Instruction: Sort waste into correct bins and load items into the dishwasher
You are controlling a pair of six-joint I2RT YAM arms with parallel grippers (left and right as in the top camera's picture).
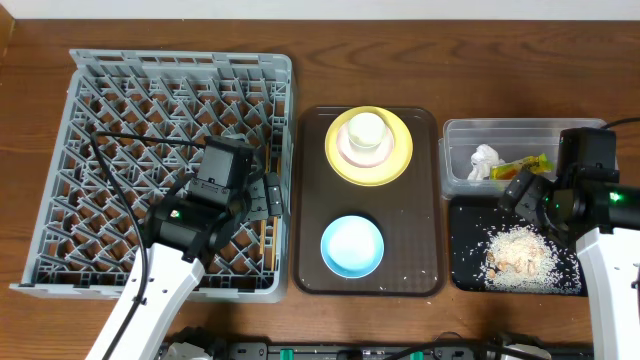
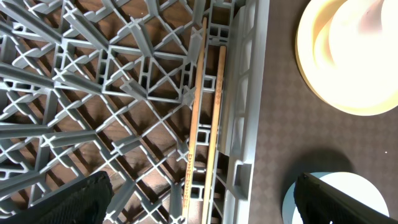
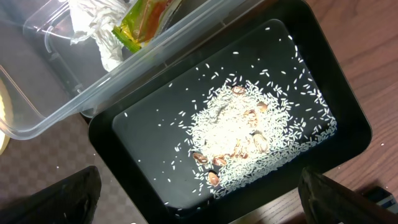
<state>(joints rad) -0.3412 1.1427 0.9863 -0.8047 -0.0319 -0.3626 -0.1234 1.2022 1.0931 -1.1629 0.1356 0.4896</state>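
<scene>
1. The table [image 1: 300, 35] is brown wood and carries everything.
2. The grey dish rack [image 1: 180, 60] fills the left side, the largest thing I see.
3. The brown tray [image 1: 415, 270] lies just right of the rack.
4. The clear tub [image 1: 500, 126] sits at the far right, with the black tub [image 1: 465, 225] touching its near edge.
5. The yellow plate [image 1: 400, 160] is on the tray's far half.
6. The light blue bowl [image 1: 352, 246] sits alone on the tray's near half.
7. My left hand [image 1: 268, 195] hangs over the rack's right edge, spread wide and holding nothing.
8. My right hand [image 1: 520, 188] hovers where the two tubs meet, also spread wide and holding nothing.
9. The pinkish bowl [image 1: 368, 156] rests on the plate, with the cream cup [image 1: 367, 130] inside it.
10. The chopsticks [image 2: 196, 124] lie side by side in the rack, along its right wall.
11. The food scraps [image 1: 518, 250] are heaped in the black tub.
12. The tissue [image 1: 483, 160] and snack wrapper [image 1: 525, 167] lie in the clear tub.
</scene>
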